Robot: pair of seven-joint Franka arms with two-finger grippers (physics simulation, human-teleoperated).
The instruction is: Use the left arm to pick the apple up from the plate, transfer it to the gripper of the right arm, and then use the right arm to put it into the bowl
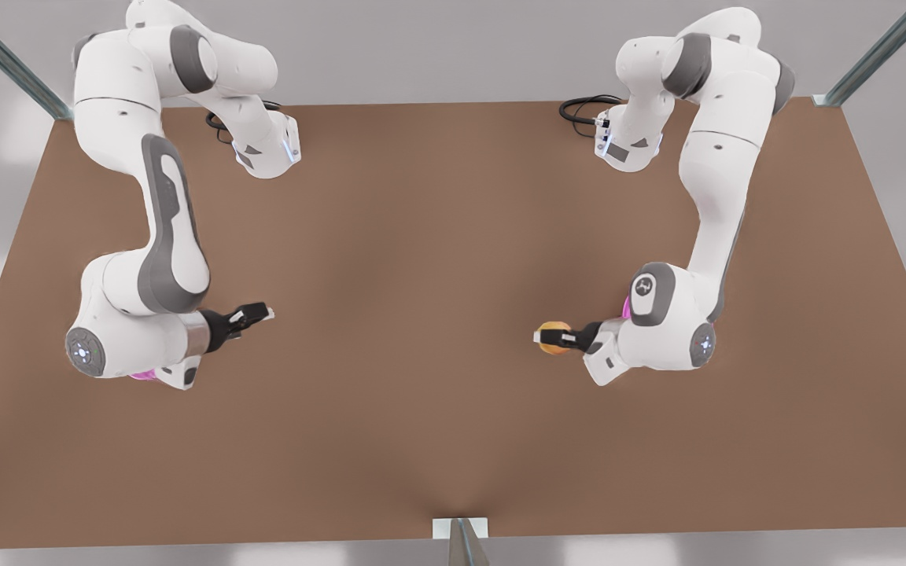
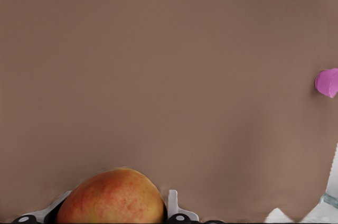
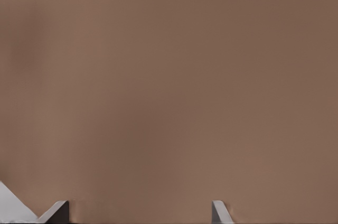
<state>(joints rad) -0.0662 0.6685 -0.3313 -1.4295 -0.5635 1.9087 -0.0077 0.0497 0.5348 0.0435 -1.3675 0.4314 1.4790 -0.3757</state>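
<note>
Now pinches the apple (image 1: 555, 327) between the narrow jaws of the left gripper (image 1: 549, 339), out at the end of the left arm (image 1: 705, 236) on the front view's right. Carries it in the air over the bare brown surface (image 1: 421, 275), clear of the plate (image 1: 624, 308). Points it toward the front view's left, across the open middle. Shows as a yellow-orange ball with a reddish blush in the left wrist view (image 2: 111, 197), pressed on either side by pale fingers (image 2: 173, 203). Leaves just a pink sliver of the plate peeking out behind the left arm's wrist in the front view. Sits well apart from the right gripper (image 1: 252, 316), at about the same depth on the front view's left. Keeps those wide claw-like jaws spread, with nothing between them. Hangs above bare brown surface in the right wrist view (image 3: 140, 211), with two pale fingertips (image 3: 219, 212) set far apart. Faces the front view's right, toward the apple. Hides most of the bowl (image 1: 142, 376) under the right arm's wrist, with a small pink edge visible beneath it. Trails black cables (image 1: 587, 106) near the arm bases at the far edge of the surface.
</note>
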